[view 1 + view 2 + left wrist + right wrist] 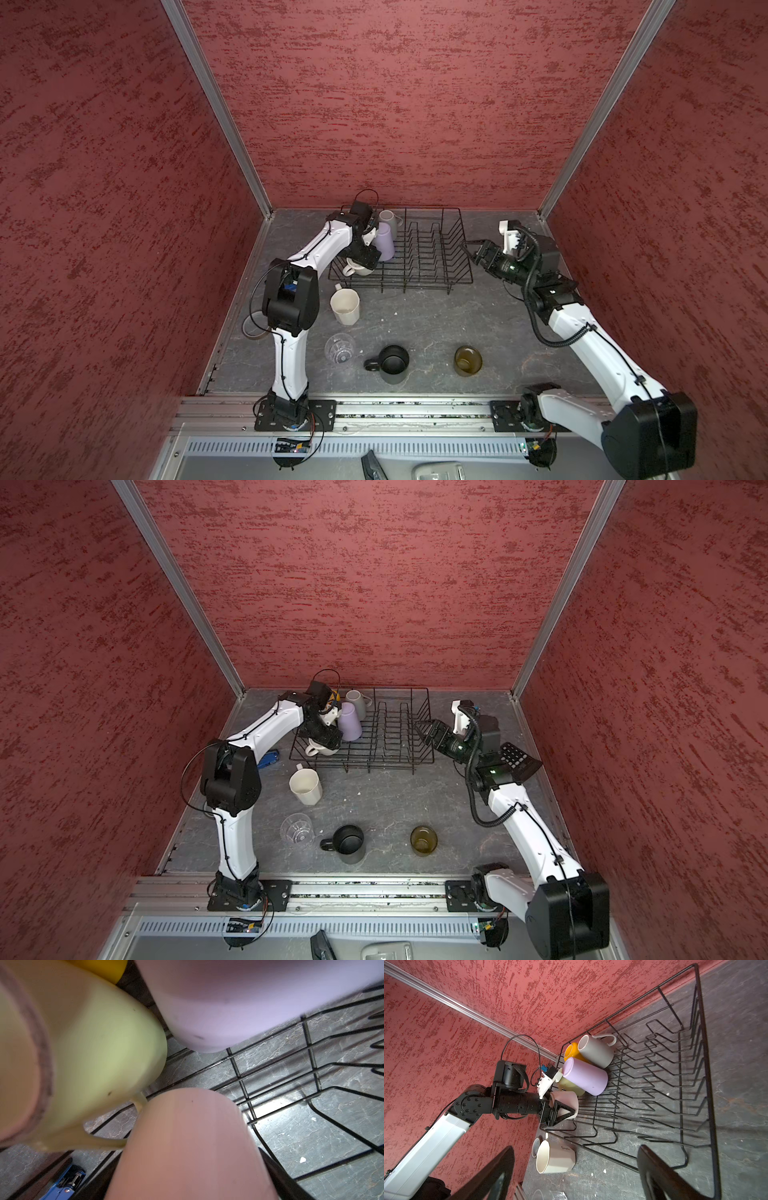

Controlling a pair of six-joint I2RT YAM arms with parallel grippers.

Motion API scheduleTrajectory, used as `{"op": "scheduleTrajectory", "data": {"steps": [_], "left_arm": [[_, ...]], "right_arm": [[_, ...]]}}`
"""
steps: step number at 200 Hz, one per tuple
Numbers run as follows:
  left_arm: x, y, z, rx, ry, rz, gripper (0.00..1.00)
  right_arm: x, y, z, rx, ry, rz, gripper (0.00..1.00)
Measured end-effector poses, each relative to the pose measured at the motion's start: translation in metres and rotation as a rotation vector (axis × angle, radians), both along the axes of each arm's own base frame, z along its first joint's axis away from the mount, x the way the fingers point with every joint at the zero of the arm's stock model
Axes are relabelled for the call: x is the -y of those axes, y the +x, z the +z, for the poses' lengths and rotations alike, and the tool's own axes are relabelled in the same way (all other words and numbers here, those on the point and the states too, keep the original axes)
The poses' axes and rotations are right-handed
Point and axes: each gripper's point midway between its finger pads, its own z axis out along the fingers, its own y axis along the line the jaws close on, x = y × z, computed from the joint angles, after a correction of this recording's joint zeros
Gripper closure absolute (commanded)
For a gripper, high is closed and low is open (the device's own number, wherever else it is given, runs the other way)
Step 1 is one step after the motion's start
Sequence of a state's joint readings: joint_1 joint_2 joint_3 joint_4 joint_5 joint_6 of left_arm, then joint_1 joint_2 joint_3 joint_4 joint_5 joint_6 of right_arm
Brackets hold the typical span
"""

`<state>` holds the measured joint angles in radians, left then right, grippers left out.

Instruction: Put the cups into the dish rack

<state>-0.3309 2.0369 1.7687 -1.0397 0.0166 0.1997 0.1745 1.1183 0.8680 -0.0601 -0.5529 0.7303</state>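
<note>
The black wire dish rack (399, 285) (374, 765) (704, 1043) stands at the back. Its left end holds a grey mug (388, 219) (598, 1051), a yellow mug (572, 1051), a lilac tumbler (384, 243) (228, 1001) and a pale green mug (99, 1043). My left gripper (368, 261) (569, 1103) is shut on a pale pink mug (360, 270) (193, 1136) resting in the rack's near-left corner. On the table stand a white faceted mug (345, 306), a clear glass (340, 348), a black mug (392, 363) and an olive-brown glass (468, 360). My right gripper (473, 253) (577, 1178) hangs open and empty by the rack's right end.
A black calculator (517, 760) lies under the right arm. A blue tool (268, 760) (62, 1184) lies left of the rack. A tape roll (253, 328) sits at the table's left edge. Red walls close in the back and both sides.
</note>
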Motion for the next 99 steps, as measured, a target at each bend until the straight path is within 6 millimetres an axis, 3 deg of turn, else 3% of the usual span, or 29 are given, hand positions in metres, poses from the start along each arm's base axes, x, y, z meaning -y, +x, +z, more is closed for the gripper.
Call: {"op": "scheduleTrajectory", "data": {"steps": [99], "left_arm": [[0.0077, 0.0054, -0.0050, 0.041, -0.017, 0.041, 0.18]], "right_arm": [[0.0000, -0.0024, 0.0003, 0.003, 0.004, 0.002, 0.07]]}}
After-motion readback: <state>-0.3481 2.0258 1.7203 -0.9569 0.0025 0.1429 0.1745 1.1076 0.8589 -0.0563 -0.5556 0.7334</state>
